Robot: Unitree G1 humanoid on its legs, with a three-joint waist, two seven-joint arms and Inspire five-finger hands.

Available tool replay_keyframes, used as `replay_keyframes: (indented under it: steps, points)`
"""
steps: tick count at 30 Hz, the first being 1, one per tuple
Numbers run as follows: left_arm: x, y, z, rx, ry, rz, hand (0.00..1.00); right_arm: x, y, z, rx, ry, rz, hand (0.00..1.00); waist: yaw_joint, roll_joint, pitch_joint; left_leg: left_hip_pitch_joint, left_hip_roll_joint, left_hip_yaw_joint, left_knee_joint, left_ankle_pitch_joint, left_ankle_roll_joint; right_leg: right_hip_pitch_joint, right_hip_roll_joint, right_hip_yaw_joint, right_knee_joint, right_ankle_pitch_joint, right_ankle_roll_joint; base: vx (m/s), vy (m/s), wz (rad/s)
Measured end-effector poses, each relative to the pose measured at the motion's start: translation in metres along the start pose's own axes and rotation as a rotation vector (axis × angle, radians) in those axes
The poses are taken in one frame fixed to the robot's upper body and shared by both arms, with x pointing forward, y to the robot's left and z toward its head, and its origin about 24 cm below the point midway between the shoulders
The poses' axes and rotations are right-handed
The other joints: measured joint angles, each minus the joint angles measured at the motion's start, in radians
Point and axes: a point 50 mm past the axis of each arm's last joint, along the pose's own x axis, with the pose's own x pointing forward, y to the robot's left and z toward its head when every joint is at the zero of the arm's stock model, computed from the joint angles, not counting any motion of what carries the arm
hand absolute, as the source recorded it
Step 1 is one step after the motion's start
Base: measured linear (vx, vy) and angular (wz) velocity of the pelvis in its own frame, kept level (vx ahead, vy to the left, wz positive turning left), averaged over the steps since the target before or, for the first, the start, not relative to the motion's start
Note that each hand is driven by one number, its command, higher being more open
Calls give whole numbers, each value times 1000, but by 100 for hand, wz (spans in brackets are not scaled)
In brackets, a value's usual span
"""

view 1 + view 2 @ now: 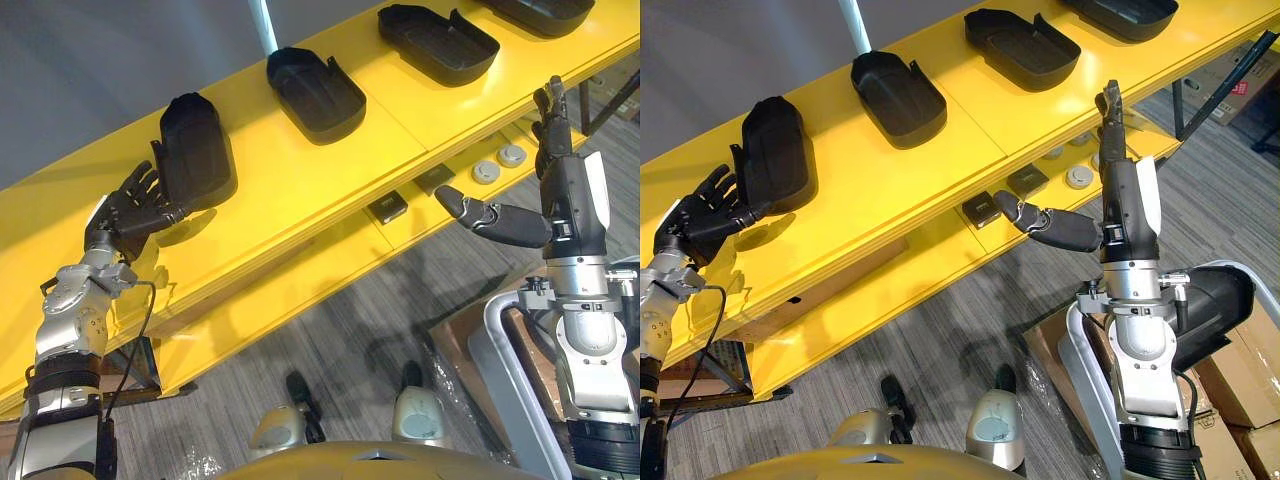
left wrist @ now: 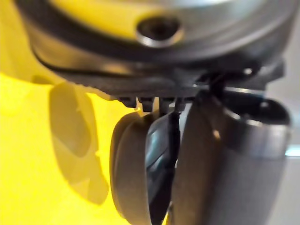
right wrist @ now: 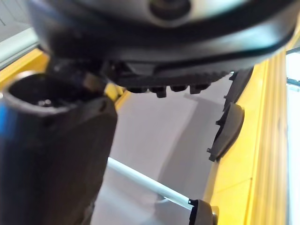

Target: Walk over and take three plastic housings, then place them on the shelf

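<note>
Shelf (image 1: 300, 195) work nearly done, I judge: three housings (image 1: 315, 92) lie flat toward the upper right, while a fourth housing (image 1: 197, 145) tilts at centre left, its near end beside my left hand (image 1: 128, 215). My right hand (image 1: 565, 190) hangs wide and empty at right.

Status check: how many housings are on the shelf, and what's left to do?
Done: the second housing, third housing and fourth housing lie open side up on the yellow shelf. At hand: the leftmost housing stands tilted on the shelf, the left hand at its near end; grip unclear. The right hand is open and empty. Left: probably settling that housing and drawing back.
</note>
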Motion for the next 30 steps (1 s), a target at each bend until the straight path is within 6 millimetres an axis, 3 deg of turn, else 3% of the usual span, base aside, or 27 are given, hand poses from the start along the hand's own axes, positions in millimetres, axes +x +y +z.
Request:
replay_keyframes:
  steps: [14, 30]
  points:
    - [-1, -5, -3, -30, 21, -68, 100, 0, 1, -1, 1, 7, 7, 100, 0, 0, 0, 2, -3, -14, 1, 0, 1, 14, -6, -18, -2, -1, 0, -1, 0, 2]
    - [-15, -12, -12, -8, -33, -2, 100, -1, 14, 1, 35, 0, 53, 100, 1, -1, -5, 8, -3, -43, -3, 1, 2, 52, -4, -50, -29, 1, 4, 3, -1, 4]
